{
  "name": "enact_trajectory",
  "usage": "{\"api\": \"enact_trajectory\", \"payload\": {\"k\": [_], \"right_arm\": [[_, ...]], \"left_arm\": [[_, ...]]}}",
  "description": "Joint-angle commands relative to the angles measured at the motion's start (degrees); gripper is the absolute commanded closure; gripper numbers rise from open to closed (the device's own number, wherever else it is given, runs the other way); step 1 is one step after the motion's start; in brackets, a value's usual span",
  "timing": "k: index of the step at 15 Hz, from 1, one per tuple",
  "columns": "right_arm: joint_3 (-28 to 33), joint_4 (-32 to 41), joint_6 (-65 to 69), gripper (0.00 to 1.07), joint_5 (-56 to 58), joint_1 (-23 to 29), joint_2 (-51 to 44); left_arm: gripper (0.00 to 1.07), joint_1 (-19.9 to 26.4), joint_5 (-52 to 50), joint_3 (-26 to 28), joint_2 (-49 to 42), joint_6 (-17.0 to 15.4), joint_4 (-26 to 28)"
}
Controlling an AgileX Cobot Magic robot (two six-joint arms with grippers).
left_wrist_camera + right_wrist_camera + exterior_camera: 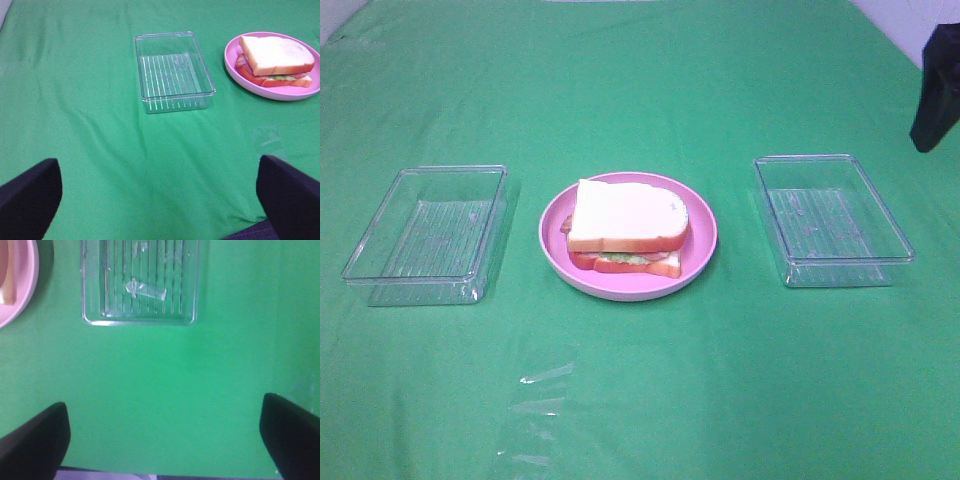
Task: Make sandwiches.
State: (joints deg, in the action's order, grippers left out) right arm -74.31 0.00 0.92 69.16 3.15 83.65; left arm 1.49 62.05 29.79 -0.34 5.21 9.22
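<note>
One sandwich (625, 228) lies on the round pink plate (705, 245) in the middle of the green cloth. It has white bread slices with orange-brown crust, and green lettuce and reddish strips show at the edge. It also shows in the left wrist view (276, 60), on the plate (235, 70). My left gripper (157, 165) is open and empty, hovering over bare cloth short of the left tray. My right gripper (164, 402) is open and empty over bare cloth short of the right tray. Only part of the right arm (935, 90) shows at the far right edge.
An empty clear tray (430, 232) stands left of the plate, also in the left wrist view (172, 70). A second clear tray (830, 218) stands right of it; the right wrist view (140, 280) shows a scrap of tape inside. Shiny patches (540, 400) lie on the front cloth.
</note>
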Motion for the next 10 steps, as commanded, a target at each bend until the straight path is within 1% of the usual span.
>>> {"api": "enact_trajectory", "payload": {"k": [1, 4, 5, 8, 10], "right_arm": [[9.0, -1.2, 2.86, 0.08, 0.17, -0.11, -11.4], [20.97, -1.03, 2.69, 0.08, -2.69, -0.11, -27.67], [22.92, -0.8, 2.69, 0.08, -2.81, -0.11, -30.83], [32.37, -0.63, 2.69, 0.08, -4.07, -0.11, -49.1], [36.9, -0.63, 2.69, 0.08, -6.19, -0.11, -59.93]], "left_arm": [[0.09, -0.4, -0.17, -0.06, -1.09, -0.46, 0.34], [0.09, -0.4, -0.17, -0.06, -1.09, -0.46, 0.34], [0.09, -0.4, -0.17, -0.06, -1.09, -0.46, 0.34], [0.09, -0.4, -0.17, -0.06, -1.09, -0.46, 0.34], [0.09, -0.4, -0.17, -0.06, -1.09, -0.46, 0.34]]}}
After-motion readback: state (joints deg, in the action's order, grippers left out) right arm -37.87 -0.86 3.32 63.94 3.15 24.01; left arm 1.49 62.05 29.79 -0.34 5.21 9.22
